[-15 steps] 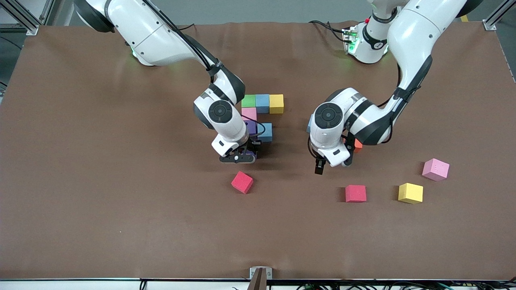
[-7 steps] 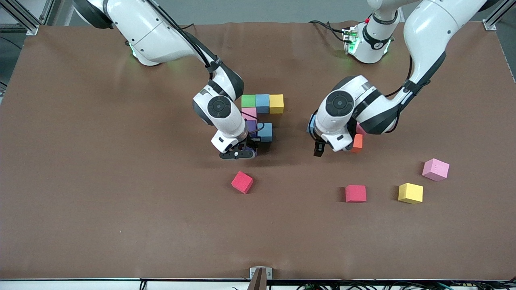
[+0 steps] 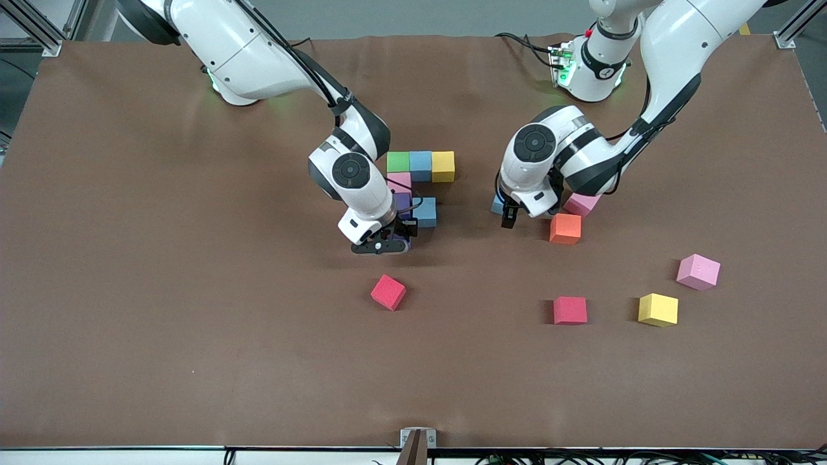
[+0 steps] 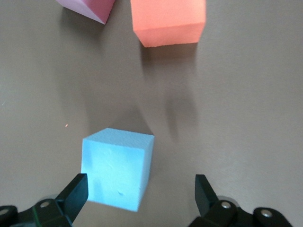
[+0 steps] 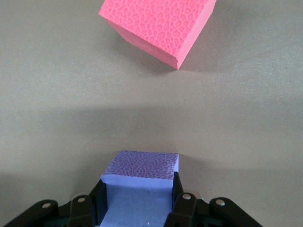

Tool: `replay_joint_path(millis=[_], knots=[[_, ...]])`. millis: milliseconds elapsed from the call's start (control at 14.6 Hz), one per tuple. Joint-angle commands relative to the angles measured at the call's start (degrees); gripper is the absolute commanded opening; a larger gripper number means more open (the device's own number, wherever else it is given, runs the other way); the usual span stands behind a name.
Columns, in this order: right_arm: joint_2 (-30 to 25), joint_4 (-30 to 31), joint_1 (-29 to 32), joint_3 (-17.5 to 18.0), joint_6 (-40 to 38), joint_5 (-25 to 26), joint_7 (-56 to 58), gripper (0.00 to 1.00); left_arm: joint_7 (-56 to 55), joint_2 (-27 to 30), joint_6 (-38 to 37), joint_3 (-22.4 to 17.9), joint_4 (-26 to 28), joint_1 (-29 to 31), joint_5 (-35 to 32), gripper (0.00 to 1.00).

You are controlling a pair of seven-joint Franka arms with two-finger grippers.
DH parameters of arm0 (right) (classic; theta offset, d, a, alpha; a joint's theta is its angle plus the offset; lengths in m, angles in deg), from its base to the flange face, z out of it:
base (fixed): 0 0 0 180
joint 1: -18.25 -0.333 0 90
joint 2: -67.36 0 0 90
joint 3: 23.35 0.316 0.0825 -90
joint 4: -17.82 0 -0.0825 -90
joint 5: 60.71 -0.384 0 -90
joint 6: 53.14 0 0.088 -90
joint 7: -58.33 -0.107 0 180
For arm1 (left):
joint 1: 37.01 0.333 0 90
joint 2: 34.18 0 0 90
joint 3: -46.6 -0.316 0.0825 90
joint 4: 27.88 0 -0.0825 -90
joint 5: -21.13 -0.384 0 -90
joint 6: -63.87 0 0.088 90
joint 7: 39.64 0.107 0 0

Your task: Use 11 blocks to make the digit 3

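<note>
**Purple cube at the column's end, light blue cube off-centre in the open jaws**

The brown table mat (image 3: 161, 290) carries the part-built figure of matte foam cubes (image 3: 413, 187), the landmark here: a bar of green (image 3: 398, 161), light blue (image 3: 420, 165) and yellow (image 3: 443, 166) cubes, with a pink cube (image 3: 400, 182) and a purple cube (image 3: 403, 201) running from the green end toward the front camera, and another light blue cube (image 3: 426, 212) beside the purple one.

The right gripper (image 3: 381, 247) sits at the figure's camera-facing end, its fingers pinching a purple foam cube (image 5: 140, 187) held low at the table. A red foam cube (image 3: 388, 292) lies just nearer the camera than the figure.

The left gripper (image 4: 139, 198) hovers beside the figure, toward the left arm's end of the table, fingers spread wide over a loose light blue foam cube (image 4: 117, 168). That cube lies close against one finger (image 4: 73, 196) rather than midway, so the gripper likely needs to shift sideways before it descends and closes. The orange foam cube (image 3: 565, 228) and a pink cube (image 3: 581, 203) lie close by.

Farther from the figure toward that end lie a red cube (image 3: 570, 310), a yellow cube (image 3: 658, 309) and a pink cube (image 3: 698, 271).
</note>
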Motion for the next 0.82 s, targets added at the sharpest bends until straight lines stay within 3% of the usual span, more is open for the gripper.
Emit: replay_joint_path(millis=[0,479,547,752], knots=[[-1.90,3.51,1.59,1.24,-0.07,-0.51,0.96,0.02,-0.78,2.21,3.14,0.37,4.60,1.09,-2.38,0.99],[-1.81,3.51,1.33,1.24,-0.77,-0.51,0.17,0.02,-0.78,0.81,5.53,0.10,7.34,1.27,-6.16,0.98],[-1.81,3.51,1.32,1.33,-0.95,-0.51,0.17,0.02,-0.78,0.72,6.14,-0.07,7.25,1.35,-6.25,0.90],[-1.73,3.51,1.24,1.24,-1.04,-0.51,0.08,0.02,-0.78,0.02,7.98,-1.65,6.81,1.27,-6.69,0.49]])
